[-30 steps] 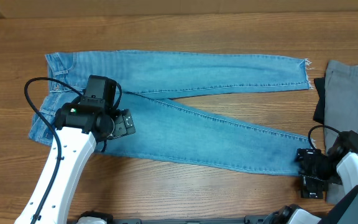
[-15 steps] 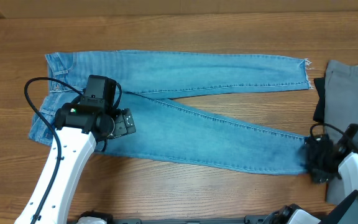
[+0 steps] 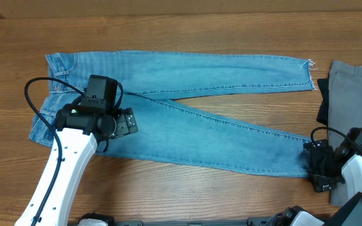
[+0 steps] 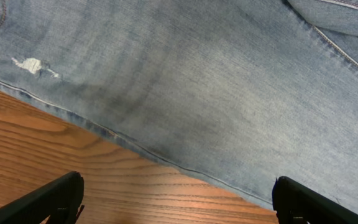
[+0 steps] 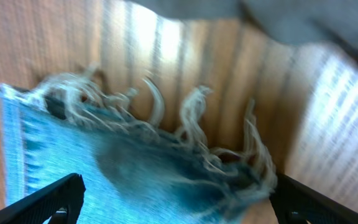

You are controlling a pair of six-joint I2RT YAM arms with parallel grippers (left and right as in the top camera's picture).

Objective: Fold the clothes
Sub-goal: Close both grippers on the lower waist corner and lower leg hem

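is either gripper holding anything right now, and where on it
Nothing is held. The left gripper is open above the jeans; the right gripper is open at one leg's frayed hem.

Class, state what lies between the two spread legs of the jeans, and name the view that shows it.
Bare wooden table, a wedge widening toward the hems, between the jeans' far leg and near leg. The overhead view shows it.

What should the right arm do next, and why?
Probably lower the right gripper slightly and close on the frayed hem at the near leg of the jeans. Its jaws stand open with the fringe lying between them, not yet pinched, so a grip there would let it start the fold.
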